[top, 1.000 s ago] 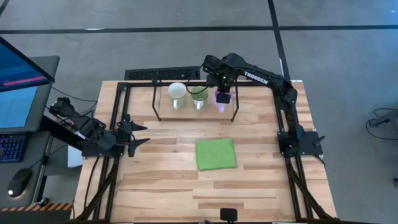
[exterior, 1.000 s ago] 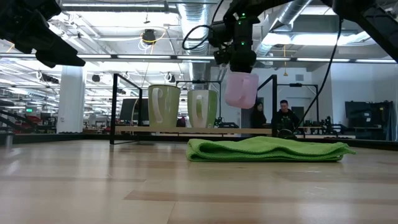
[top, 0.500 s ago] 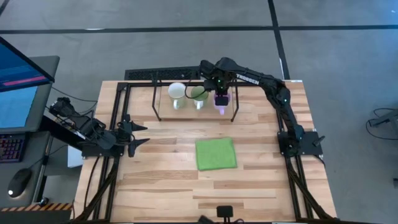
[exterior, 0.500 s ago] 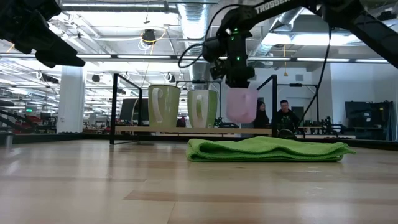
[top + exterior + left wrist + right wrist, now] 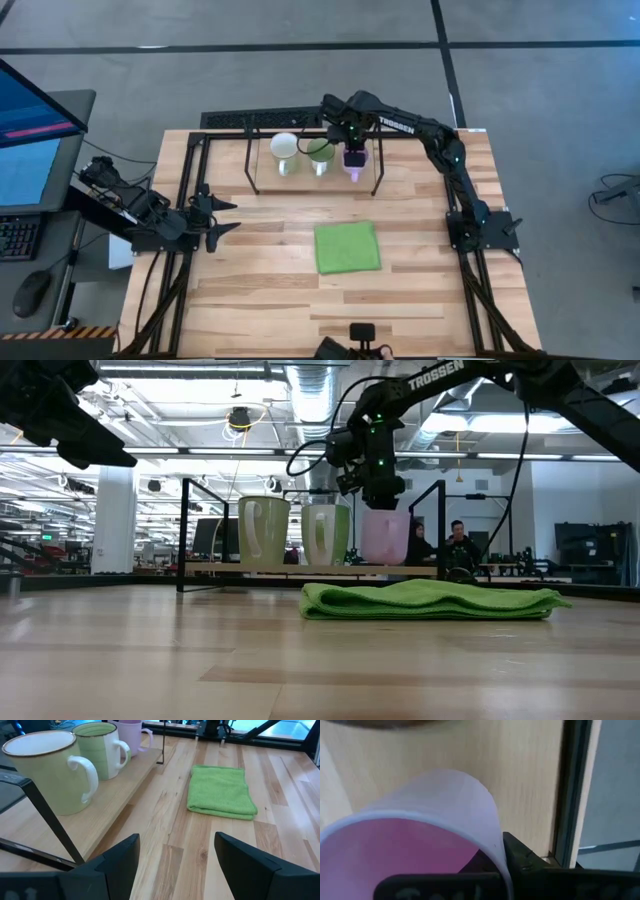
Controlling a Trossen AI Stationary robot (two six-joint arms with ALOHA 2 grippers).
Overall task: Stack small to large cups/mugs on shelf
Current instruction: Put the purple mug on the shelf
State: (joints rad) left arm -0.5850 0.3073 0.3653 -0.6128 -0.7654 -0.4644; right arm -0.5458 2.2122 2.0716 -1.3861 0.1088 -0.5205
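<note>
Three mugs stand in a row on the shelf (image 5: 315, 175), a light-wood board in a black wire frame at the table's far side. They are the white mug (image 5: 263, 532), the green mug (image 5: 325, 535) and the pink mug (image 5: 385, 537), which is rightmost. My right gripper (image 5: 383, 500) comes down on the pink mug (image 5: 354, 160) from above and is shut on it. My left gripper (image 5: 225, 215) waits open near the table's left edge, with its fingers spread wide in the left wrist view (image 5: 175, 865). My right gripper holds the pink mug by its rim (image 5: 495, 840), one finger inside the mug and one outside (image 5: 520, 855), the wall pinched between them. It comes from above, pointing down. The mug is upright, its base level with the other mugs' bases on the shelf board (image 5: 400, 568).
A folded green cloth (image 5: 347, 247) lies flat on the table in front of the shelf, toward the near side. Black wire uprights (image 5: 440, 525) frame the shelf's ends. People stand in the room beyond the table (image 5: 460, 545). A monitor sits off the table's left side (image 5: 30, 130).
My right gripper has moved down with the pink mug, from hanging well above the shelf board to base level beside the green mug. The mug has stayed upright and the gripper has kept its hold.
</note>
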